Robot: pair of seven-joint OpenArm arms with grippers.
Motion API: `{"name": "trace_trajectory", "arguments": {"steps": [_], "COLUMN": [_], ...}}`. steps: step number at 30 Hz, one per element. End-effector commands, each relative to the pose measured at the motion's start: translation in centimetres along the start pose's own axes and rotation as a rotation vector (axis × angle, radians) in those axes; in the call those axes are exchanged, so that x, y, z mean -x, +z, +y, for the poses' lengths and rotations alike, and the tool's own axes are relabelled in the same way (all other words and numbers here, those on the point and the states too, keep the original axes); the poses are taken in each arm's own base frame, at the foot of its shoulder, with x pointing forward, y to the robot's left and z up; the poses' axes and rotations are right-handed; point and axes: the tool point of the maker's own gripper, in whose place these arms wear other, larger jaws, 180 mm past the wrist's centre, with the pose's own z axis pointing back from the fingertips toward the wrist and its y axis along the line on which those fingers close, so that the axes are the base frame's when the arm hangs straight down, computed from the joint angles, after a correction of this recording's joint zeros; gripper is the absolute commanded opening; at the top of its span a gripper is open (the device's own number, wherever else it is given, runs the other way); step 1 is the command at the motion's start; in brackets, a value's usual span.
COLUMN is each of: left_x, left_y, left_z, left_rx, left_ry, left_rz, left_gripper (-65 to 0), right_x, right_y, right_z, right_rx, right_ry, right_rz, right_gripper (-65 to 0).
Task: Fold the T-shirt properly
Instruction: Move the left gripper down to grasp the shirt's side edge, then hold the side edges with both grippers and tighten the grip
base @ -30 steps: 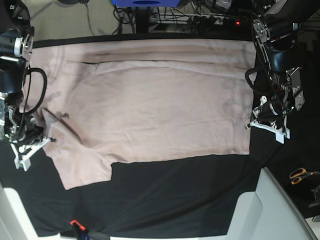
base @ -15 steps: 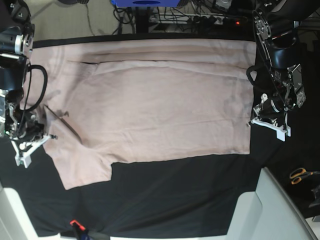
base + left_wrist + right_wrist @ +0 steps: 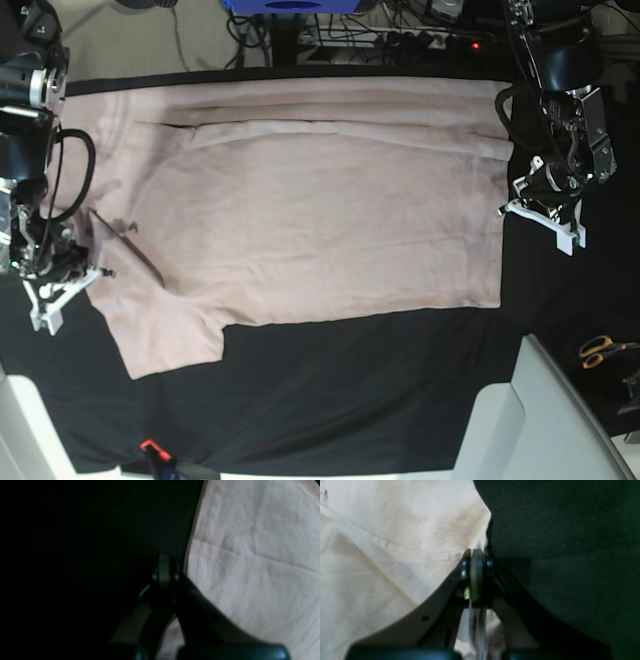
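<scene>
The pale pink T-shirt (image 3: 320, 210) lies spread flat on the black table cloth (image 3: 350, 390), with one sleeve (image 3: 165, 335) at the lower left. My right gripper (image 3: 72, 283) is at the shirt's left edge. In the right wrist view its jaws (image 3: 477, 562) are shut, and the sleeve hem (image 3: 402, 550) runs into the tips. My left gripper (image 3: 522, 205) is beside the shirt's right edge. In the left wrist view it (image 3: 164, 570) is shut over black cloth, just left of the shirt's hem (image 3: 200, 562), with nothing seen in it.
Orange-handled scissors (image 3: 600, 350) lie at the right edge. A pale grey bin (image 3: 540, 410) stands at the lower right. A small orange-tipped object (image 3: 150, 447) is at the bottom left. Cables and a blue stand (image 3: 290, 8) run behind the table's far edge.
My left gripper has moved up along the shirt's right edge, toward the table's far side. My right gripper has stayed put at the sleeve. The shirt lies as before.
</scene>
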Motion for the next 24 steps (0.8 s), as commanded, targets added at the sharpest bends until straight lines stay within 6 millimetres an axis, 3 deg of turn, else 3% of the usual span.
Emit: {"name": "trace_trajectory", "arguments": {"steps": [1,4,11,13,17,24], "left_x": [0.8,0.4,-3.7,-4.5,-6.2,-8.4], "left_y": [0.3,0.7,2.2,2.7,3.4,2.0], "left_z": [1.2,1.1,-0.7,-1.0,-1.1,-2.1], "left_rx": [-0.042,-0.038,-0.016,-0.016,-0.019,0.008], "left_ry": [-0.02,-0.034,-0.077,-0.094,-0.119,-0.062], "left_rz": [0.048,0.03,-0.067,-0.078,-0.129,-0.133], "left_gripper": [-65.0,-65.0,-65.0,-56.6,-57.1,-56.3], "right_x": [-2.7,-2.7,-2.7,-2.7,-2.7,-2.7], "right_y": [0.7,0.7,0.7,0.7,0.7,0.7], "right_z": [-0.5,-0.5,-0.5,-0.5,-0.5,-0.5], "right_rx": [0.005,0.005,0.005,0.005,0.005,0.006], "right_ry": [0.007,0.007,0.007,0.007,0.008,0.009], "right_rz": [-0.066,-0.066,-0.066,-0.066,-0.064,-0.063], "right_gripper": [-65.0,-65.0,-65.0,-65.0,-65.0,-65.0]}}
